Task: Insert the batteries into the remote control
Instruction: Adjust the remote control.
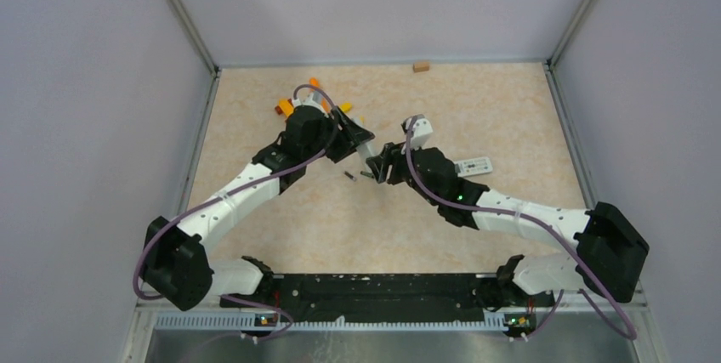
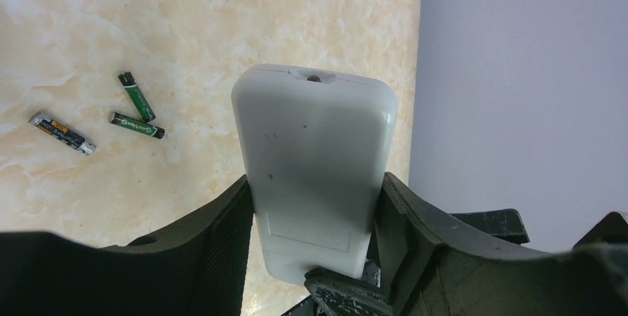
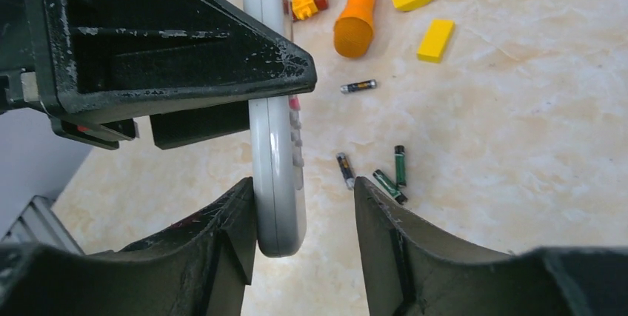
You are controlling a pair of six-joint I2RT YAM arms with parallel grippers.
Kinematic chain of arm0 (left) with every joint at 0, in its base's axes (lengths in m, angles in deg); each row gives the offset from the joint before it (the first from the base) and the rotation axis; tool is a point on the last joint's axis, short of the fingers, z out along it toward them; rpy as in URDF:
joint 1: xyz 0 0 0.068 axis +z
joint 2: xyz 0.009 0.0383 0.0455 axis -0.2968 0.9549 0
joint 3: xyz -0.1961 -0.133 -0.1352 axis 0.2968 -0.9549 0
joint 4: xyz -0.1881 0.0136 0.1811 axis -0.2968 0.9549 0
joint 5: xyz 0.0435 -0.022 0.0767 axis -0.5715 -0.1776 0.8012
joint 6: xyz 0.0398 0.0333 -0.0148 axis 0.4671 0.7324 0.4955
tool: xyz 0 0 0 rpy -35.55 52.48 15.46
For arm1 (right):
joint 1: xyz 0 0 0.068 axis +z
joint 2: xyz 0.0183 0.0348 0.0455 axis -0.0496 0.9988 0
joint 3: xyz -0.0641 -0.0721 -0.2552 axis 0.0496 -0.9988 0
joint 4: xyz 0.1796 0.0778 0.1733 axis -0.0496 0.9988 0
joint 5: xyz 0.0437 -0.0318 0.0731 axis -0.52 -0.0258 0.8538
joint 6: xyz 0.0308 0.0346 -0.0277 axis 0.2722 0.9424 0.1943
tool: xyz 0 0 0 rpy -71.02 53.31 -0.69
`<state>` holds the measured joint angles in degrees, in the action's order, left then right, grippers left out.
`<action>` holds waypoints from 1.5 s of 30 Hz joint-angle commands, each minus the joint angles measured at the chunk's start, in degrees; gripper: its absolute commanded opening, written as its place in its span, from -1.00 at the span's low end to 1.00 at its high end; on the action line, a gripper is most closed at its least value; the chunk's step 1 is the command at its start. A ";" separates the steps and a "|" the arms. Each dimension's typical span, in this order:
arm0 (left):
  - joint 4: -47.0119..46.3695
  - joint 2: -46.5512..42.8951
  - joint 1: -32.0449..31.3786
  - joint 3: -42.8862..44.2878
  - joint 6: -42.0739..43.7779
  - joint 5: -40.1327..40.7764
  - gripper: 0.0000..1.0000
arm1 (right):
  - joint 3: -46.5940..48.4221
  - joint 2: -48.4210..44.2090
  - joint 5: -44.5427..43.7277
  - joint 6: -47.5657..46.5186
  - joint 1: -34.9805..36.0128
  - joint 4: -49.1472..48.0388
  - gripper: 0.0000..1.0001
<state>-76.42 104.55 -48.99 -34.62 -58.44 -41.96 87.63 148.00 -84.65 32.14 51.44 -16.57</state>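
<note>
White remote control (image 2: 315,160) sits clamped between the left fingers (image 2: 215,249) over the middle of the worktop (image 1: 383,227), well clear of the grey walls (image 1: 85,82). Right fingers (image 3: 400,249) straddle its end: one touches, the other stands off with a gap. Four batteries (image 3: 345,170) lie loose beneath, with yellow blocks (image 3: 435,40) farther off. Bare worktop spreads on the near side. From above, both wrists mostly hide the remote.

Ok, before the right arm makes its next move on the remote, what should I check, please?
1. Left gripper clamps the remote: ok.
2. Right gripper closed on the remote's end: not ok, gap on one side.
3. Battery cover off: not ok, looks still on.
4. Four batteries loose on the table: ok.
5. Compartment polarity marks readable: cannot tell.
</note>
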 commanded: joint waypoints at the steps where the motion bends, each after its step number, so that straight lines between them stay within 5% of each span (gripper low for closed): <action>1: -0.50 -3.22 0.63 -0.18 0.79 -1.38 -0.45 | 0.44 1.21 2.50 1.96 0.42 -8.92 -0.07; 5: -1.26 -3.93 1.46 -0.62 0.86 -4.14 -0.27 | 0.08 1.19 5.45 4.00 0.39 -10.92 -0.58; 9: -3.77 -5.76 2.95 -1.73 3.49 -8.17 0.73 | -0.09 -0.85 5.79 6.47 0.32 -10.36 -0.89; 11: -6.26 -7.30 4.52 -2.68 6.42 -11.96 0.97 | 0.03 -2.51 7.41 6.90 -0.18 -10.01 -0.94; 17: -13.90 -11.53 13.60 -5.39 10.32 -29.47 0.97 | 1.17 -7.46 13.60 12.56 -4.66 -7.36 -0.96; 24: -40.21 -9.75 17.58 -7.41 -6.23 -47.83 0.97 | -0.46 -8.16 31.06 28.85 -10.75 -23.51 -0.96; 29: -51.04 -8.15 17.57 -5.71 -15.53 -51.10 0.97 | 1.46 -6.12 36.45 35.35 -10.78 -28.77 -0.96; 38: -52.68 -9.65 17.16 -6.44 -19.22 -48.16 0.26 | 2.89 -2.62 41.61 38.78 -10.76 -31.57 -0.97; 45: -49.52 -10.29 16.78 -6.89 -16.57 -48.21 -0.10 | 2.57 0.33 42.70 41.59 -10.82 -34.85 -0.97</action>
<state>-124.35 96.16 -31.77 -41.68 -76.45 -90.03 87.39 146.89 -43.55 71.55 40.75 -46.27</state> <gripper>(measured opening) 0.494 0.187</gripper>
